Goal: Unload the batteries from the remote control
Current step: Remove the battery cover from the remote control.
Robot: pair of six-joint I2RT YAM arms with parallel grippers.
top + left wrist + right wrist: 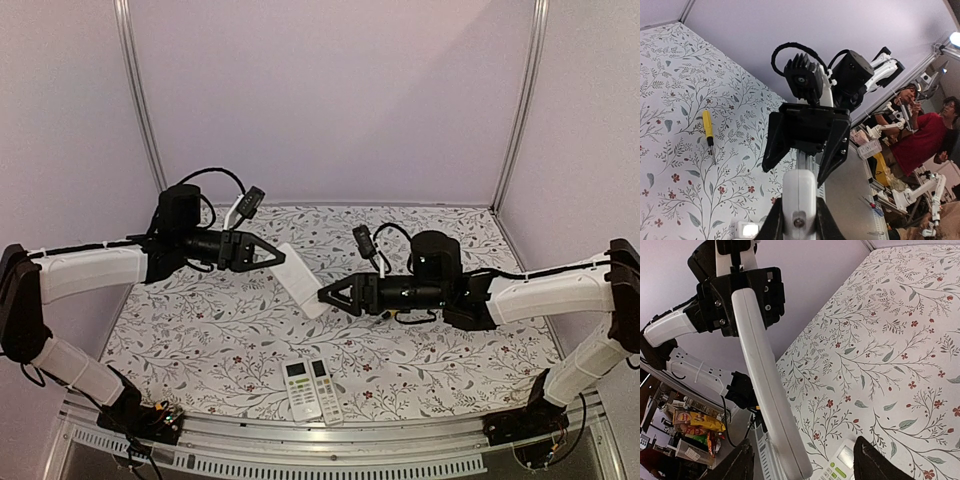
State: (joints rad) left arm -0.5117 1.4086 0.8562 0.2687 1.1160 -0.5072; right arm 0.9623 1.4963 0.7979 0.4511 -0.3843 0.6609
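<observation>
Left hand (278, 257): closed on the upper end of a white remote (301, 279), holding it tilted in the air above the table (200, 330). Right hand (323, 296): partly open, its fingers (742, 466) either side of the remote's lower end, with a clear gap on both sides. Batteries: none visible; the remote shows only a plain white face. Two other remotes (299, 388) lie side by side near the front edge of the table. A yellow-handled screwdriver (707, 131) lies on the table.
</observation>
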